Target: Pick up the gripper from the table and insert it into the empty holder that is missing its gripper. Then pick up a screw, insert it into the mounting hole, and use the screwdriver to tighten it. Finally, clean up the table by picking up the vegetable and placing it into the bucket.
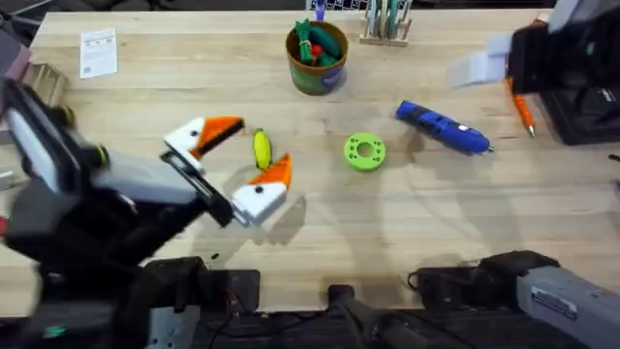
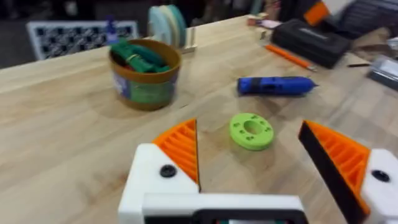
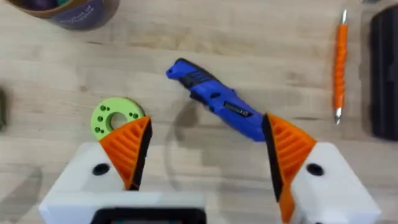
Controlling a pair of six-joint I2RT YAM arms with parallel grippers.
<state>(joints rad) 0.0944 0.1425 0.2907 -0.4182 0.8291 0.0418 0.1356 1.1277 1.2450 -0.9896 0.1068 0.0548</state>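
A: Two arms on the list. Left gripper point(image 1: 237, 160) first?
B: Sits over the table's point(image 1: 145, 107) left-centre. White mounts w/ orange ribbed pads point(image 2: 180, 146), jaws wide apart, nothing held.

A: Anything betw. the fingers?
B: Yes, seen from overhead the yellow vegetable point(image 1: 261, 147) lies on the wood betw. them, greenish end toward the far edge. Can't tell whether it touches either finger.

A: Right gripper point(image 3: 205, 152)?
B: Jaws apart too, empty. Its wrist view has it above the screwdriver point(image 3: 217, 99), w/ the green disc point(image 3: 115, 117) just beside one finger.

A: Screwdriver, location?
B: Blue, lying flat right of centre point(image 1: 443, 128), silver tip toward the right side. Green holed disc point(image 1: 364, 151) near it, to its left, not touching.

A: Bucket?
B: Olive-brown cup point(image 1: 317, 56) at far centre, upright, w/ green, red & orange toy veg inside. Well apart from the yellow piece.

A: Misc. items?
B: Thin orange pen point(image 1: 523, 109) at far right beside a black case point(image 3: 384, 68). Paper slip point(image 1: 98, 51) at far left.
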